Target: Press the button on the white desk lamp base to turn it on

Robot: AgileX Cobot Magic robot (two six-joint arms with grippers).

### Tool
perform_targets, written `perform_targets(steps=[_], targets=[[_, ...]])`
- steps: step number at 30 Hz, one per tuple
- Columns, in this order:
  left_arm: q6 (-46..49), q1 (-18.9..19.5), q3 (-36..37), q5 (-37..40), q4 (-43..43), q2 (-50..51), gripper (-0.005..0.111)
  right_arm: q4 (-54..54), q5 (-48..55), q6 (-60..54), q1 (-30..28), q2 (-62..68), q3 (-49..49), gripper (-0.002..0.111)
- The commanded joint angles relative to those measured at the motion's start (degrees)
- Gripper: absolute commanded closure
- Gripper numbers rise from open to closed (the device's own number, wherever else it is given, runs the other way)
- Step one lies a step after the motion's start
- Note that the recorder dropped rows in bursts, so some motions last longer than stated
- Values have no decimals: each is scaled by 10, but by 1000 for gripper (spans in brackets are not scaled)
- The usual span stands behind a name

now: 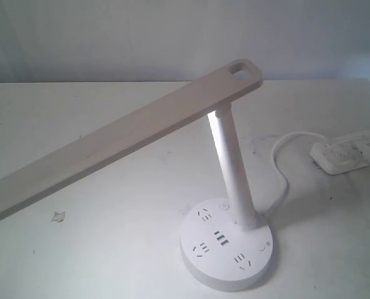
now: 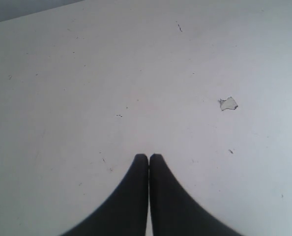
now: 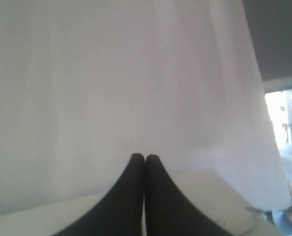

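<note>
The white desk lamp base [image 1: 225, 281] is a thick round disc at the front of the table, with socket holes and a USB row [image 1: 220, 238] on top. Two small round buttons show on it, one near the pole [image 1: 223, 206] and one at the right edge [image 1: 261, 248]; their marks are too small to tell apart. The white pole [image 1: 235, 168] rises from the base and is brightly lit just under the long lamp head [image 1: 110, 149]. Neither gripper appears in the exterior view. My left gripper [image 2: 149, 156] is shut and empty over bare table. My right gripper [image 3: 145, 157] is shut and empty, facing a white curtain.
A white power strip [image 1: 350, 152] lies at the right edge, and a white cord [image 1: 281, 163] curves from it to the base. The lamp head stretches left over the table. A small chip [image 1: 58, 217] [image 2: 228, 103] lies on the table at the left.
</note>
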Motion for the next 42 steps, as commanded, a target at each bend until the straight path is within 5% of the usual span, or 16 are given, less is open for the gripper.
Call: perform_targets(steps=[1, 15, 21, 23, 26, 31, 38, 42], targets=[[-1, -5, 2, 1, -3, -2, 107, 20, -21, -6, -5, -2, 68, 108], [-1, -5, 2, 1, -3, -2, 107, 18, -108, -15, -5, -2, 80, 108], [-1, -5, 2, 1, -3, -2, 107, 76, -110, -189, -5, -2, 80, 108], [-1, -5, 2, 1, -3, -2, 107, 151, -119, -304, -5, -2, 80, 108], [-1, -5, 2, 1, -3, -2, 107, 432, -113, -582, -5, -2, 80, 108], [-1, -5, 2, 1, -3, -2, 107, 848, 37, -930, -5, -2, 80, 108], [-1, -5, 2, 1, -3, -2, 107, 867, 238, -971, -5, -2, 80, 108], [-1, -5, 2, 1, -3, -2, 107, 868, 238, -965, -5, -2, 80, 108]])
